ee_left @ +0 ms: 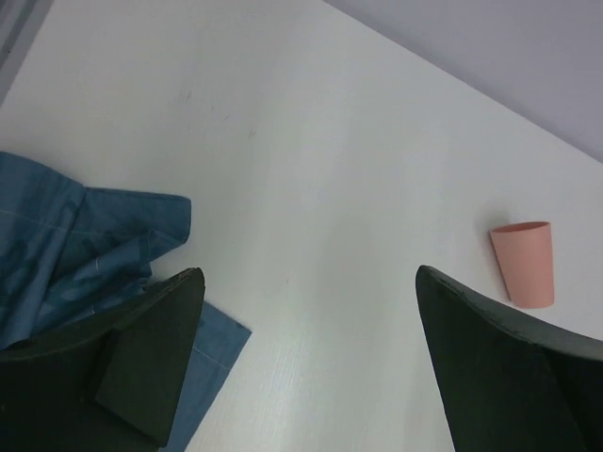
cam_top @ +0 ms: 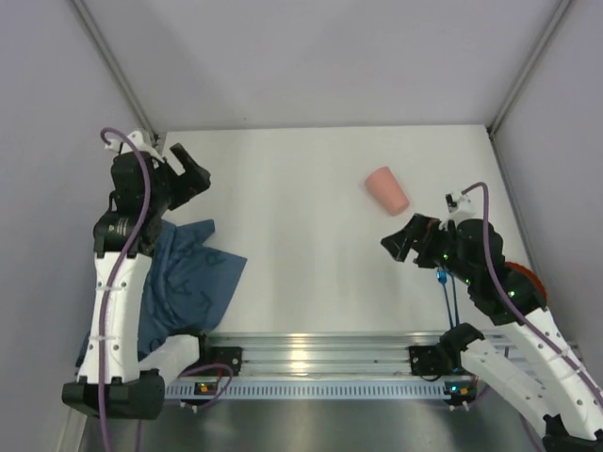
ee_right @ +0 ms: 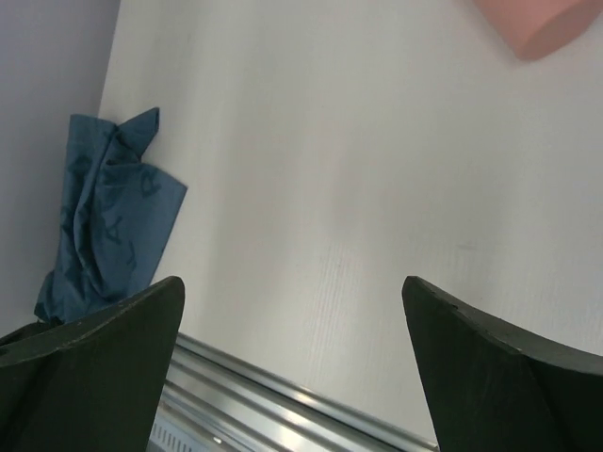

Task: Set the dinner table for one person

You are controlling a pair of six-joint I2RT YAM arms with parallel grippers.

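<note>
The dinner table (cam_top: 301, 217) is a wide white top with an aluminium rail (cam_top: 320, 350) along its near edge. A pink cup (cam_top: 387, 190) appears to lie on its side at the right back. It also shows in the left wrist view as the cup (ee_left: 524, 264) and at the top edge of the right wrist view as the cup (ee_right: 532, 24). My left gripper (cam_top: 188, 168) hovers open at the far left, holding nothing (ee_left: 309, 275). My right gripper (cam_top: 403, 237) is open just in front of the cup, its jaws (ee_right: 292, 282) wide apart over bare tabletop.
A crumpled dark blue cloth placemat (cam_top: 193, 273) lies at the left near corner, partly under the left arm, cloth (ee_left: 75, 254), cloth (ee_right: 108, 217). An orange-red object (cam_top: 524, 279) is mostly hidden behind the right arm. Grey walls enclose the table on three sides.
</note>
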